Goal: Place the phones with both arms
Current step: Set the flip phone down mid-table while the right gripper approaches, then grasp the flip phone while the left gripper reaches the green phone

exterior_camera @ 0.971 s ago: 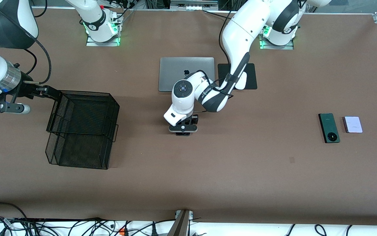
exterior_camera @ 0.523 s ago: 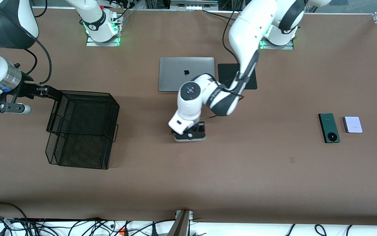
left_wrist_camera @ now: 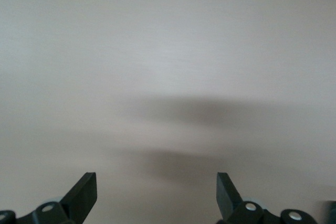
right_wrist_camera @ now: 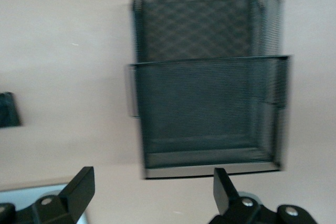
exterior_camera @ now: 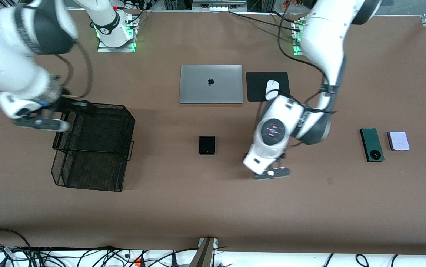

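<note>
While the black phone [exterior_camera: 207,145] is lying flat nearer the front camera than the laptop [exterior_camera: 210,83], the left gripper [exterior_camera: 272,173] is hovering wide open and empty beside it, and the right gripper [right_wrist_camera: 149,195] is hanging open over the mesh basket [exterior_camera: 94,146].

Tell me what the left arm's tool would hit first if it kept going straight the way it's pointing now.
Most likely just bare table. The left tool, fingers open, points down at plain surface in its wrist view, with only shadows ahead. The black phone lies off toward the right arm's end, outside that line.
</note>
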Action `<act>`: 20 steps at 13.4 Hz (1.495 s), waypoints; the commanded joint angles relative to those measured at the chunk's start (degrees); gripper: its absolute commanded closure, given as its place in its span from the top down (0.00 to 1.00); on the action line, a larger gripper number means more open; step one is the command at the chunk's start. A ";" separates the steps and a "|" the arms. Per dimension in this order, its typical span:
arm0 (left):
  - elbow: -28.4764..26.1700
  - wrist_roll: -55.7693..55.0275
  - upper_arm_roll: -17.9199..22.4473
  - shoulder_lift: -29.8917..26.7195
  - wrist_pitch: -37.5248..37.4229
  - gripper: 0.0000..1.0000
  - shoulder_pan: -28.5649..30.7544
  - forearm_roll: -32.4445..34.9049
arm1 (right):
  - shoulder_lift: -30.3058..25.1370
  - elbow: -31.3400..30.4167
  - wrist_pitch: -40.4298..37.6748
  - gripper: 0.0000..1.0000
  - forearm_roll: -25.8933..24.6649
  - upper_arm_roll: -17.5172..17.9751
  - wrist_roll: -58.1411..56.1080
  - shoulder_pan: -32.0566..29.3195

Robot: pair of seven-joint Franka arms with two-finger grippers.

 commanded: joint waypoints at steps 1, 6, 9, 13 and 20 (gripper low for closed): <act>-11.96 10.09 -0.57 -9.26 0.21 1.00 6.08 1.33 | 4.03 1.46 4.63 1.00 2.02 -0.19 12.09 7.42; -16.73 25.05 -0.57 -13.32 0.91 1.00 19.17 3.97 | 18.95 6.89 19.68 1.00 2.20 -0.27 17.68 20.97; -18.38 26.91 -0.66 -13.50 2.57 1.00 24.37 6.16 | 32.04 17.25 22.83 1.00 1.76 -0.27 13.22 24.75; -29.88 32.60 -1.19 -17.36 14.50 1.00 31.49 6.43 | 38.67 18.69 29.35 1.00 1.06 -0.36 10.30 26.78; -39.83 46.42 -1.28 -16.92 29.37 1.00 39.14 6.17 | 42.98 18.43 31.99 1.00 -6.05 -0.36 10.12 28.19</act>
